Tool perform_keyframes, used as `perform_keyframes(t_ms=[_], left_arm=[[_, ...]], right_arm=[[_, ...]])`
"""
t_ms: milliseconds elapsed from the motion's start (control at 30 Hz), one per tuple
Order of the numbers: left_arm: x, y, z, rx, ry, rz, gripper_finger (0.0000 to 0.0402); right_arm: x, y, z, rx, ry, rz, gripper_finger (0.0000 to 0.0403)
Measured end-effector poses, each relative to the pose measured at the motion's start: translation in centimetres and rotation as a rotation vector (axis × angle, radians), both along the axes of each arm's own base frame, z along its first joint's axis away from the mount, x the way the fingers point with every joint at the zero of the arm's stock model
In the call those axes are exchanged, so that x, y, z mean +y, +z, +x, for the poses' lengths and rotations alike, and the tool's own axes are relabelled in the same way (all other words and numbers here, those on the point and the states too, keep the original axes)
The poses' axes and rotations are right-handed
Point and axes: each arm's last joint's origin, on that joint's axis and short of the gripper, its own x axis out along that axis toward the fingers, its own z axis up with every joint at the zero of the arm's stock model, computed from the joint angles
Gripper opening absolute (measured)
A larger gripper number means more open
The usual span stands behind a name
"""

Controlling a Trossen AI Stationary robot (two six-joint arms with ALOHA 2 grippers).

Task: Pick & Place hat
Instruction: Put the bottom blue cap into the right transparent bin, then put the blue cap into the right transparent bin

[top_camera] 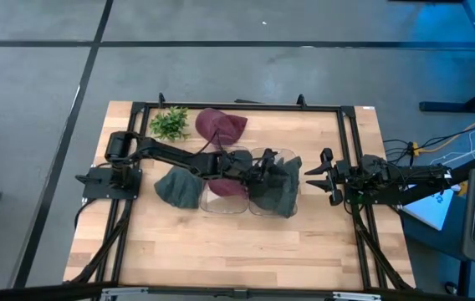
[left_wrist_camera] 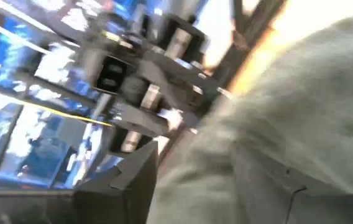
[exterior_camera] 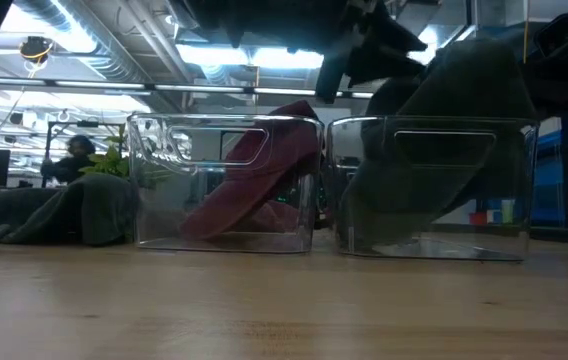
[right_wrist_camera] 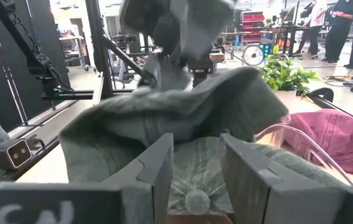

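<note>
Both arms are black, jointed and slim, the left arm (top_camera: 166, 154) with a rounded cylindrical shoulder housing, the right arm (top_camera: 396, 177) trailing thin cables, and the right gripper (right_wrist_camera: 195, 180) showing two flat, squared grey-looking fingers (right_wrist_camera: 155, 171).

The table (top_camera: 221, 251) is pale wood, planked, with a smooth, faintly satin face. On it stand two bins of clear, glossy plastic, the left bin (exterior_camera: 154, 190) and the right bin (exterior_camera: 524, 190), both catching ceiling light. A dark green hat (top_camera: 281, 191) of soft matt cloth, creased, drapes the right bin; its cloth-covered crown button (right_wrist_camera: 196, 200) shows. A maroon hat (exterior_camera: 254, 180) in the left bin and another maroon hat (top_camera: 219, 125) at twelve o'clock look like washed cotton. Both arms are matt black; the left gripper (top_camera: 263, 171) looks like hard plastic.
</note>
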Motion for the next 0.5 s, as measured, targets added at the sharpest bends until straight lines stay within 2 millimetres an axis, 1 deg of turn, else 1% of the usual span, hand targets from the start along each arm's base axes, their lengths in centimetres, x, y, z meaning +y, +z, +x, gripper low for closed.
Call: perform_keyframes(t_ms=[133, 233, 400, 500], left_arm=[[-0.2, 1.3, -0.5, -0.027, 0.040, -0.052, 0.0225], [-0.1, 2.4, -1.1, -0.038, 0.082, -0.081, 0.0237], [0.2, 4.4, -2.5, -0.016, 0.155, -0.127, 0.0241], [0.2, 5.6, -3.6, -0.001, 0.171, -0.177, 0.0242]], right_arm=[[0.0, 0.0, 0.0, 0.000, 0.000, 0.000, 0.0131], [0.0, 0.0, 0.0, 0.000, 0.000, 0.000, 0.0131], [0.0, 0.0, 0.0, 0.001, 0.000, 0.000, 0.0131], [0.0, 0.0, 0.0, 0.001, 0.000, 0.000, 0.0131]])
